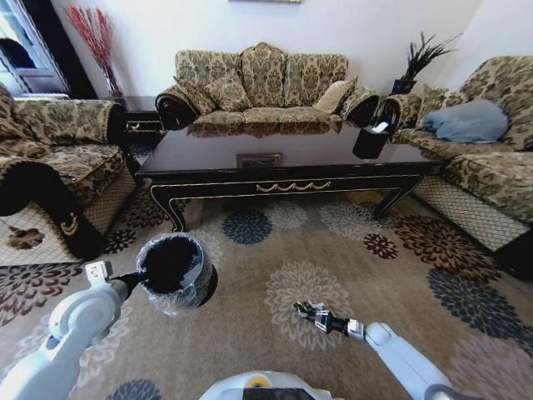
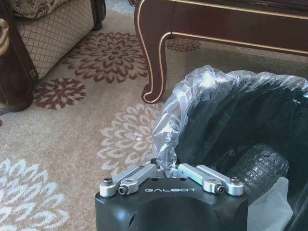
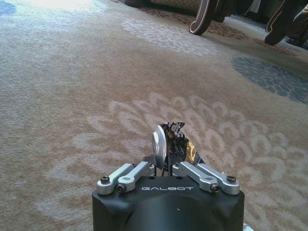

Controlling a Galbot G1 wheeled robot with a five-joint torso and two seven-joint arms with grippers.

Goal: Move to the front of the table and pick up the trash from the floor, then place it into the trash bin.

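The trash bin (image 1: 176, 268), black with a crinkly clear liner (image 2: 192, 101), stands on the carpet left of centre. My left gripper (image 1: 135, 279) (image 2: 166, 164) is shut on its near rim and the liner. A dark ridged object (image 2: 257, 166) lies inside the bin. My right gripper (image 1: 306, 311) (image 3: 166, 159) hovers low over the carpet to the bin's right. It is shut on a piece of trash (image 3: 172, 142), a crumpled dark wrapper with silver and gold foil. The table (image 1: 283, 179), dark glossy wood with gold trim, stretches across the room beyond both arms.
Patterned sofas stand at the left (image 1: 58, 158), behind the table (image 1: 258, 87) and at the right (image 1: 491, 142). A black square box (image 1: 371, 140) sits on the table's right end. A carved table leg (image 2: 151, 57) is close beyond the bin. Open flowered carpet (image 1: 400, 267) lies to the right.
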